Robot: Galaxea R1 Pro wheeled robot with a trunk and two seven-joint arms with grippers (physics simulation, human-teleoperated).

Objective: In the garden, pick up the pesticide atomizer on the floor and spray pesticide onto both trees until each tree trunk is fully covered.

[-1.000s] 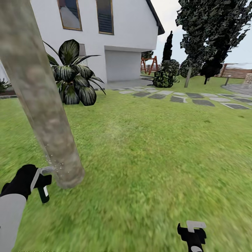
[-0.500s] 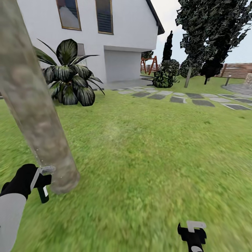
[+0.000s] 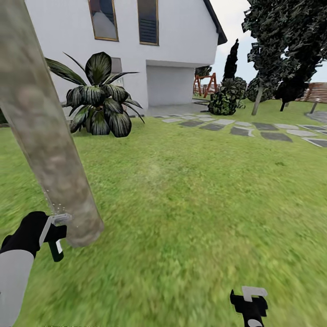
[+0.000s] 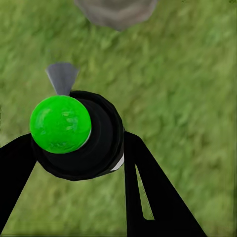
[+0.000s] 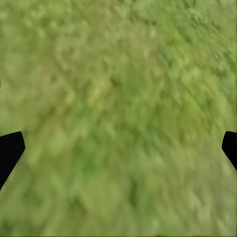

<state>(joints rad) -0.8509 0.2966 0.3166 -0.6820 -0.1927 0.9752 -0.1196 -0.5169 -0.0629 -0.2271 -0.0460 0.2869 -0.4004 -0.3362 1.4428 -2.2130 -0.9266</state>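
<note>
— Mottled grey-brown bark is what the nozzle faces: the tree trunk (image 3: 47, 131) leans up at the near left, and the left end effector (image 3: 49, 230) sits just beside its base, closed around the pesticide atomizer (image 4: 79, 133). Pale droplets speckle the air and bark right by it.

— So where's the danger?

— Coverage, I'd judge. The nozzle is low and very close, so spray likely lands on a small patch near the foot of the trunk; the far side and everything higher could stay dry. Tilt the arm carelessly and the mist goes onto the lawn (image 3: 204, 195) instead.

— Could it knock the tree?

— Possibly. With so little gap, a sweep to the right might bump the sprayer against the bark and shift it in the fingers (image 4: 153, 197), which grip only the round body.

— And the other arm?

— The right end effector (image 3: 249, 303) hangs near the right foreground over grass, fingers spread wide, carrying nothing. The second tree isn't identifiable for certain from here.
</note>
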